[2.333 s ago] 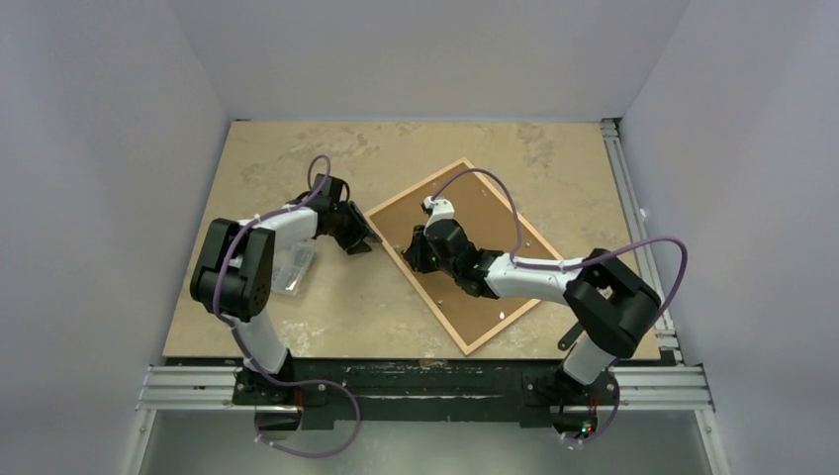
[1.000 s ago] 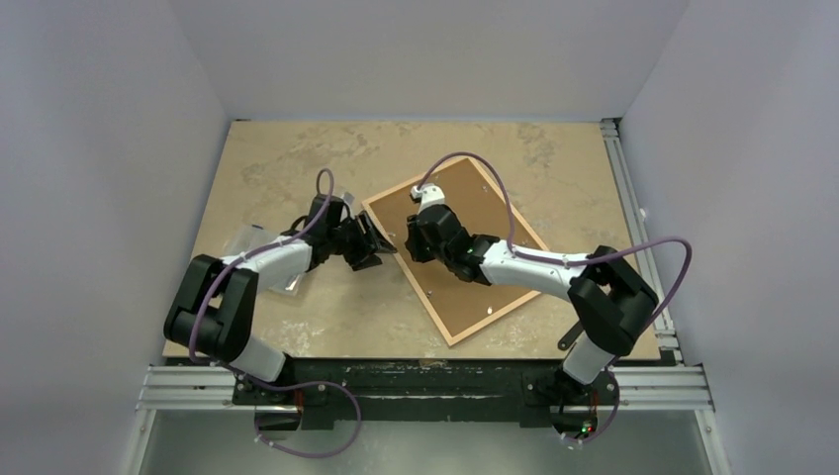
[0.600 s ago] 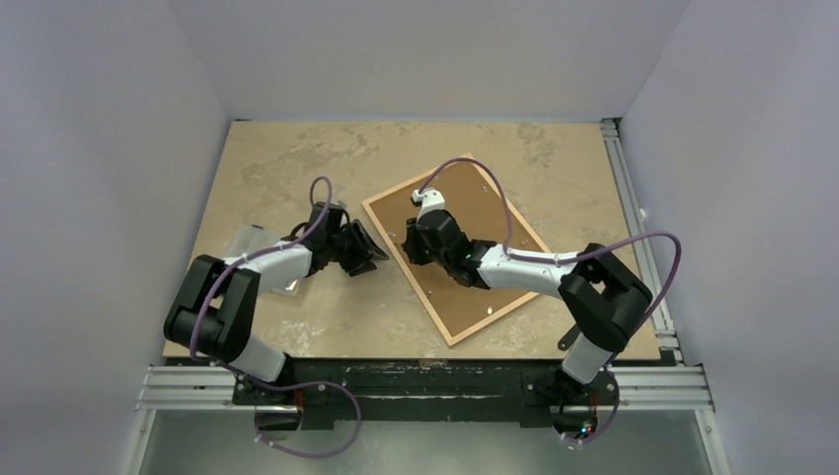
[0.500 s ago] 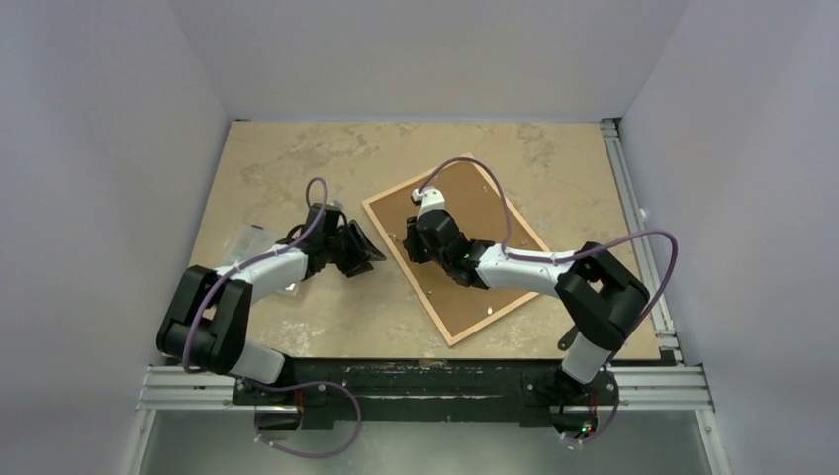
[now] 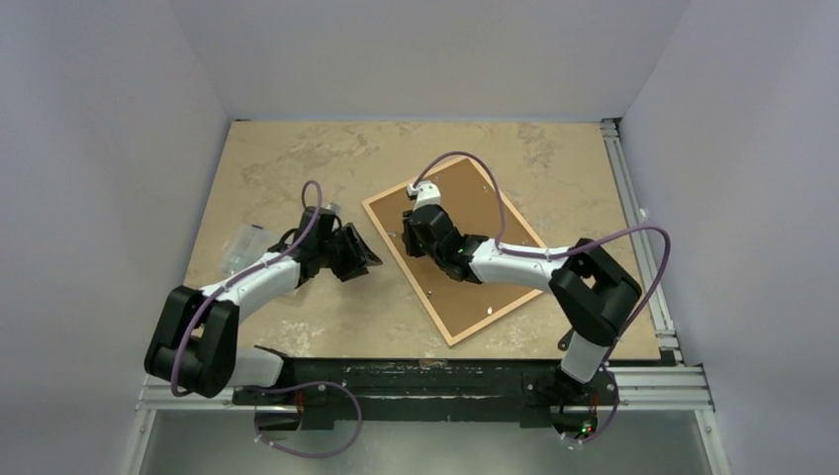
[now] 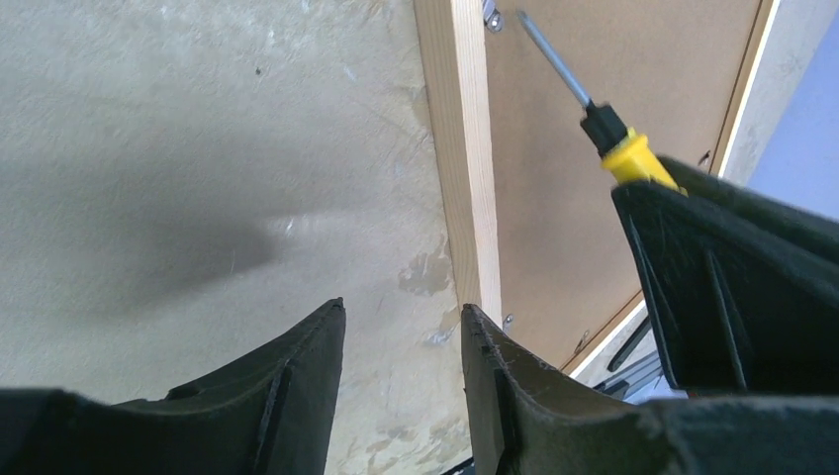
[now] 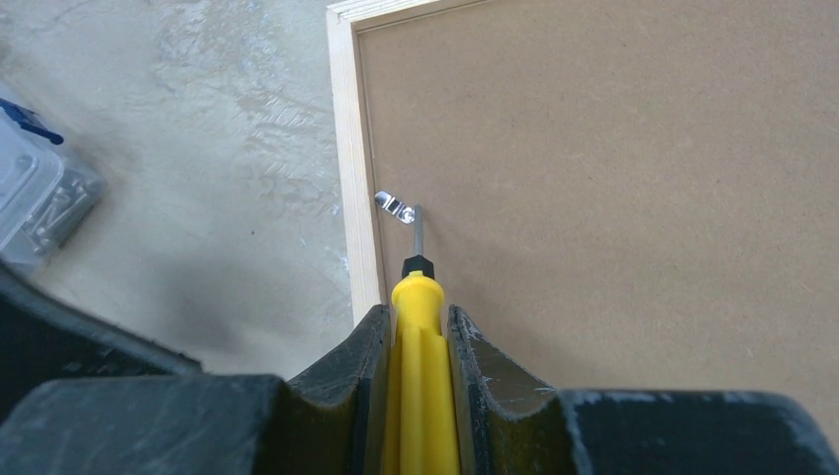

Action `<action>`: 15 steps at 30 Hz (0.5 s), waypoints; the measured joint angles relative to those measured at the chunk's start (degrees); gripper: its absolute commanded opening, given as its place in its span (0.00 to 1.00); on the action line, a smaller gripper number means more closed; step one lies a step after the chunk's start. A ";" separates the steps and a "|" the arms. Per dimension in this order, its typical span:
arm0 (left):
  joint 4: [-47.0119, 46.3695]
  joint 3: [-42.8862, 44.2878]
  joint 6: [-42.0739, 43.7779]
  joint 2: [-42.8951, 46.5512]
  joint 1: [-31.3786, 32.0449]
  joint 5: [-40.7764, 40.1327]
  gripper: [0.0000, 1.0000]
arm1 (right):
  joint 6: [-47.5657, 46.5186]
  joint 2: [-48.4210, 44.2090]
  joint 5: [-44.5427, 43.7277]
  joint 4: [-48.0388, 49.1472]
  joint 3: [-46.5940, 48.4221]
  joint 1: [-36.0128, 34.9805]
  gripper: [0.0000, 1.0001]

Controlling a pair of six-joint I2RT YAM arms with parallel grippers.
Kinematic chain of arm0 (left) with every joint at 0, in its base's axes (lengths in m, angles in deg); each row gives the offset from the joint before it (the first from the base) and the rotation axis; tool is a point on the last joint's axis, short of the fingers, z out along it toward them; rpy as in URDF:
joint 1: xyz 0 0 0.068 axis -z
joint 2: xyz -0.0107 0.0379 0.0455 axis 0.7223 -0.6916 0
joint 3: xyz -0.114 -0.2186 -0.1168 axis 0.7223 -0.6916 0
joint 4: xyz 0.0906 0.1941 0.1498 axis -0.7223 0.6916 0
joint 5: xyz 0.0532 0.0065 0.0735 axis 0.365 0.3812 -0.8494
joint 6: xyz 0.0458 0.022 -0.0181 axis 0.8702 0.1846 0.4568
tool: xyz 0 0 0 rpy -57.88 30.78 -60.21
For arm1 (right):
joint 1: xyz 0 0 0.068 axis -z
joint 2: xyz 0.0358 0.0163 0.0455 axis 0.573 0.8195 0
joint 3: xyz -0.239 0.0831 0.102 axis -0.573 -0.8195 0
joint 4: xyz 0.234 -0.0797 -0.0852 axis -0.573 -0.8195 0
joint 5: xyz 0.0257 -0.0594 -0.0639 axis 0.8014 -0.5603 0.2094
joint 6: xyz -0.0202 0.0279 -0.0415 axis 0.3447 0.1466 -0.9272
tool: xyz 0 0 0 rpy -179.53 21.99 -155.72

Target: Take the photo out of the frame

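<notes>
Pinching a yellow screwdriver (image 7: 423, 396), my right gripper (image 7: 420, 341) is pointing it at the frame (image 7: 354, 148)'s clip (image 7: 398, 209); my left gripper (image 6: 401, 327) is hovering open.

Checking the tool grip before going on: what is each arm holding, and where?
The right fingers clamp the yellow screwdriver by its handle; the left fingers hold nothing.

The photo seems hidden beneath the backing board (image 7: 613, 178).
</notes>
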 measured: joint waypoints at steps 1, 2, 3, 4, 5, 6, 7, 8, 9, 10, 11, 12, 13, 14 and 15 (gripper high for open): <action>0.00 0.42 0.26 -0.79 0.00 0.28 0.42 | 0.09 -0.44 -0.17 -0.55 -0.02 -0.20 0.00; 0.07 1.33 0.48 -2.23 -0.07 0.76 0.42 | 0.22 -1.09 -0.37 -1.31 -0.07 -0.50 0.00; 0.13 2.43 0.63 -3.76 -0.09 1.14 0.42 | 0.37 -1.79 -0.46 -1.77 -0.26 -0.81 0.00; 0.20 4.04 0.87 -5.75 -0.17 1.66 0.42 | 0.44 -2.49 -0.50 -1.97 -0.52 -1.18 0.00; 0.13 6.10 1.03 -7.78 -0.35 2.27 0.42 | 0.48 -3.06 -0.57 -2.01 -0.87 -1.55 0.00; 0.15 7.48 1.03 -8.94 -0.55 2.58 0.42 | 0.57 -3.50 -0.63 -1.99 -1.20 -1.95 0.00; 0.26 9.16 1.03 -10.08 -0.85 2.93 0.43 | 0.66 -3.76 -0.66 -1.97 -1.55 -2.23 0.00; 0.48 11.06 1.03 -11.21 -1.20 3.19 0.43 | 0.87 -3.87 -0.68 -1.99 -1.86 -2.49 0.00; 0.70 13.00 1.03 -12.33 -1.60 3.34 0.42 | 0.98 -3.87 -0.66 -1.99 -2.08 -2.69 0.00; 0.83 14.88 1.03 -13.31 -1.97 3.34 0.39 | 1.16 -3.87 -0.61 -1.90 -2.43 -2.82 0.00; 1.14 16.74 1.03 -14.27 -2.34 3.15 0.35 | 1.38 -3.87 -0.61 -1.79 -2.91 -2.86 0.00; 1.60 18.56 1.01 -15.26 -2.62 2.86 0.30 | 1.55 -3.85 -0.61 -1.53 -3.37 -2.89 0.00; 2.32 20.06 0.87 -16.15 -2.78 2.54 0.28 | 1.68 -3.69 -0.66 -1.46 -3.67 -2.89 0.00; 3.69 22.49 0.83 -17.75 -3.06 2.19 0.28 | 1.84 -3.43 -0.68 -1.31 -3.74 -2.86 0.00; 4.28 24.33 0.79 -19.30 -3.10 1.81 0.28 | 1.92 -3.21 -0.70 -0.79 -3.74 -2.86 0.00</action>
